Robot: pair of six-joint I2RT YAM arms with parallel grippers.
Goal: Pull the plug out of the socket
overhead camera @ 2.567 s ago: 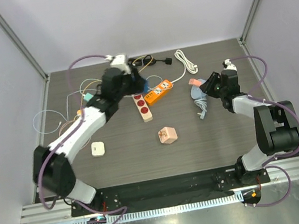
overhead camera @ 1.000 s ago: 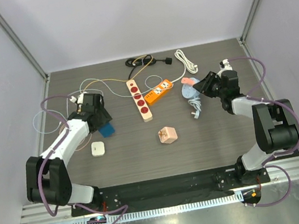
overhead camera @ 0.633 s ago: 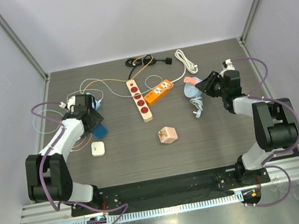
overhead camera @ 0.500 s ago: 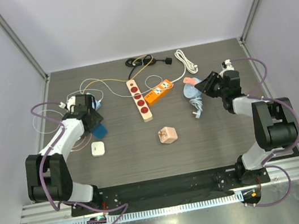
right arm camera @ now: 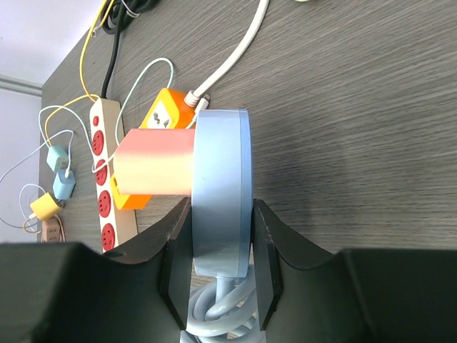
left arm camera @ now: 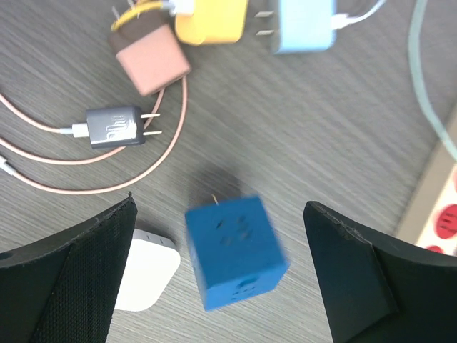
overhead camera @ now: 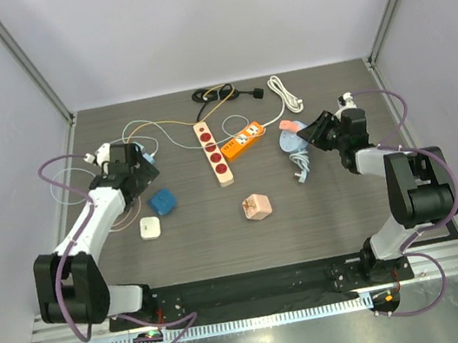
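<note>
My left claw, jaws now apart, hangs over the blue cube plug it just dropped on the grey worktop beside a white square adapter, while my right claw stays clamped on the pale-blue round socket, whose pink plug I judge still unpulled.

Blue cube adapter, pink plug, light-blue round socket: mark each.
Blue cube adapter (left arm camera: 234, 243): left wrist view, top face.
Pink plug (right arm camera: 153, 162): right wrist view, side of body.
Light-blue round socket (right arm camera: 221, 164): right wrist view, edge wall.
</note>
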